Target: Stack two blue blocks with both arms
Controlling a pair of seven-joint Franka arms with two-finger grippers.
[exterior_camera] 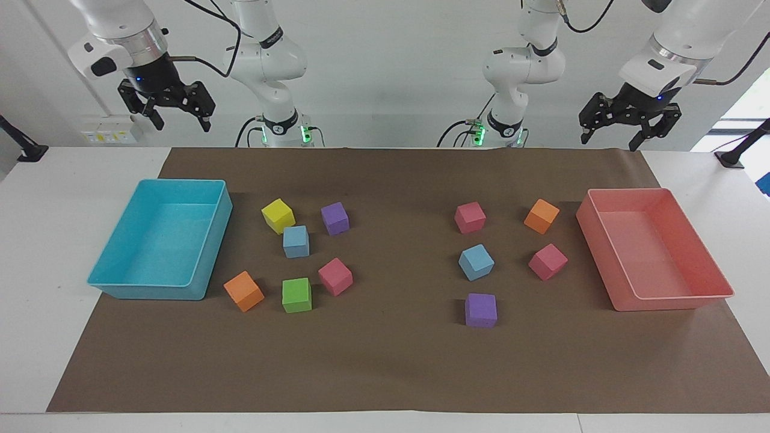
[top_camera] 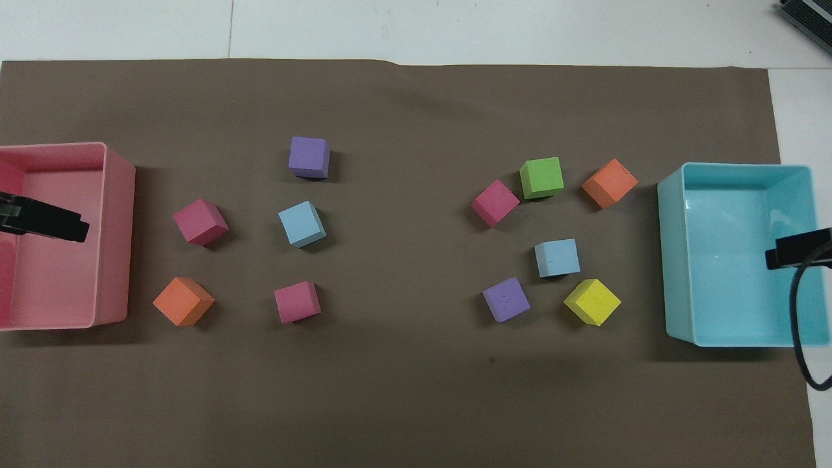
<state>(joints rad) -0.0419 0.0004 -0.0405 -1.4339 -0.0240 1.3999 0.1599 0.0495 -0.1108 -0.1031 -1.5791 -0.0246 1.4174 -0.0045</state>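
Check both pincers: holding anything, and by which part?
Nothing held. Left pincer and right pincer hang open and empty, raised; both blue blocks sit untouched on the mat.

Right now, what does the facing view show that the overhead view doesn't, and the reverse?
Only the facing view shows both claws whole, the left claw and right claw raised, open and empty, each waiting near its own end of the table. Only the overhead view shows a dark device corner on the white table. Both show the two blue blocks apart on the brown mat, not stacked, among the other coloured cubes, plus the pink tray and turquoise tray.
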